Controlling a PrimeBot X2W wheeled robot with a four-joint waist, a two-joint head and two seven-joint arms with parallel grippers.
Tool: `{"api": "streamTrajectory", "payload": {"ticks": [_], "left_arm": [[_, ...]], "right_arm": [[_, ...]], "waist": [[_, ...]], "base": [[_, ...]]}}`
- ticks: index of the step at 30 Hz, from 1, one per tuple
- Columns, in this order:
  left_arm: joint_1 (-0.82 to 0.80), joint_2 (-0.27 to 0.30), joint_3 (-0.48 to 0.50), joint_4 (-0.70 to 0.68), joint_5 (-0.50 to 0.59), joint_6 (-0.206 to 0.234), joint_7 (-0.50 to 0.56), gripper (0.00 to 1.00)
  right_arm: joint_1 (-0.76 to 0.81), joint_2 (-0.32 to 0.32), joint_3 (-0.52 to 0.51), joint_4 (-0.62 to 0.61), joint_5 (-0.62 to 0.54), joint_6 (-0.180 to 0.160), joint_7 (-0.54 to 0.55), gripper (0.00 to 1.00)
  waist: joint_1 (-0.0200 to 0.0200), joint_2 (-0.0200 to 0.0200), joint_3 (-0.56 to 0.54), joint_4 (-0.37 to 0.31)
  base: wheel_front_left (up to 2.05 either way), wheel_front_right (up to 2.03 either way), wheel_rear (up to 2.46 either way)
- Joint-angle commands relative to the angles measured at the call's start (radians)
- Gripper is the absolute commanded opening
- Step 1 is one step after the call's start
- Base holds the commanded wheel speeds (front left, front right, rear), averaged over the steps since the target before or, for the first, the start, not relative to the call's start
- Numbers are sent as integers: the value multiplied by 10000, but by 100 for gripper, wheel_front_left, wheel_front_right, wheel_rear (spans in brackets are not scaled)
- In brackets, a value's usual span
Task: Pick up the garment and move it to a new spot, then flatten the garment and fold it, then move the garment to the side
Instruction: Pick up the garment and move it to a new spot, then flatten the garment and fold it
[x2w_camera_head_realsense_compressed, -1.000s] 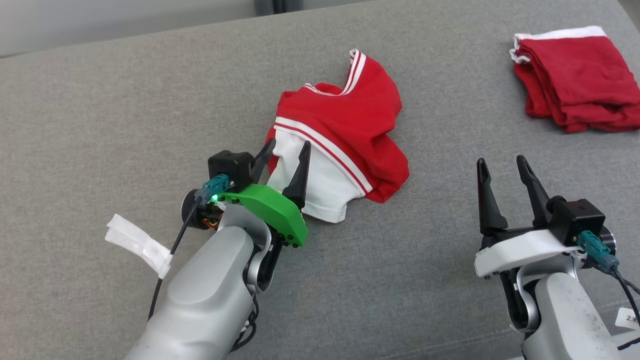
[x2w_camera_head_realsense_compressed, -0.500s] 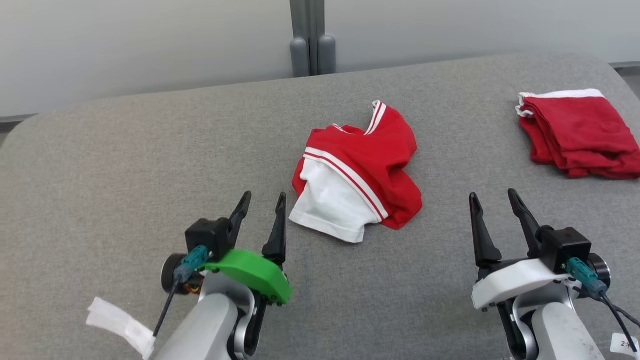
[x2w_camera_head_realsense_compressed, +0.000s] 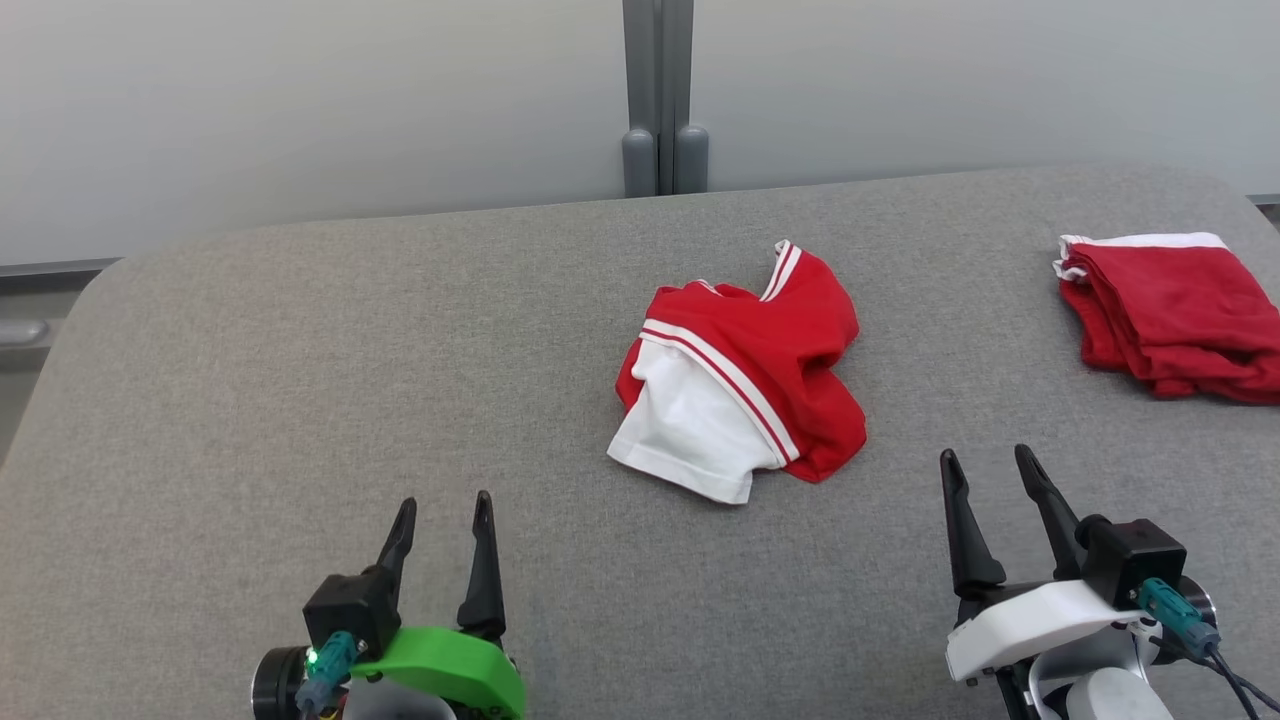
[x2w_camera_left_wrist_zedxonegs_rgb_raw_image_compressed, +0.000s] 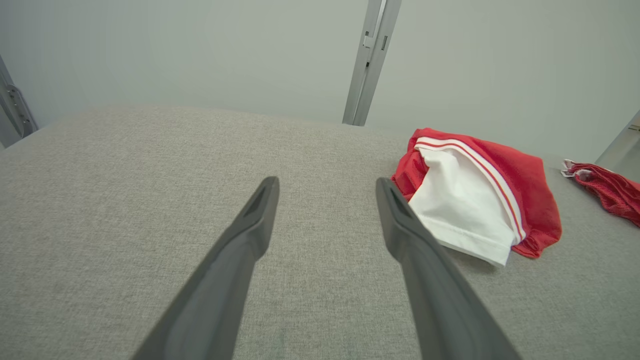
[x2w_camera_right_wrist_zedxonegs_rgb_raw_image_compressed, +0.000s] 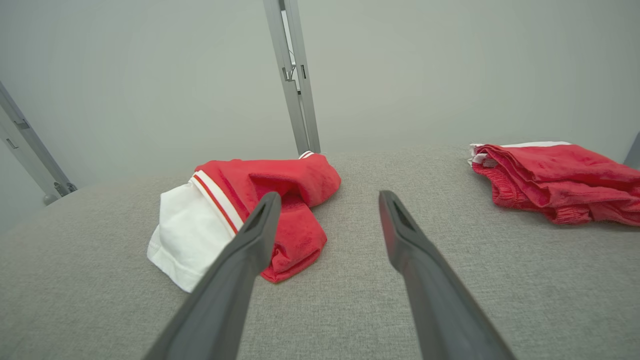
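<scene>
Both tools empty, garment crumpled mid-table

Nearest, the left tool (x2w_camera_head_realsense_compressed: 444, 501) and right tool (x2w_camera_head_realsense_compressed: 985, 455) hover with jaws spread, holding nothing, over the grey fabric-covered table (x2w_camera_head_realsense_compressed: 300, 400). Beyond them, mid-table, lies the crumpled red-and-white jersey garment (x2w_camera_head_realsense_compressed: 745, 385). It looks light, limp and likely to bunch, so it is best pinched at its near white hem. Far right sits a folded red cloth pile (x2w_camera_head_realsense_compressed: 1165, 320).
</scene>
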Motion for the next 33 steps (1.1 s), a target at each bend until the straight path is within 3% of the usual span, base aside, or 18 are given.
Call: {"api": "streamTrajectory", "payload": {"ticks": [1,23,33], "left_arm": [[230,-15,46,5,150,-51,-4,100],[350,-423,565,231,598,-496,-4,100],[-946,-432,-106,1012,854,-936,540,100]], "right_arm": [[58,-24,45,25,62,-16,-83,100],[-38,-26,189,289,-159,-16,1,100],[-393,-24,328,183,-164,-16,47,100]], "waist": [[1,-1,-3,-2],[1,-1,33,-49],[1,-1,702,-570]], "base": [[0,0,0],[0,0,0],[0,0,0]]}}
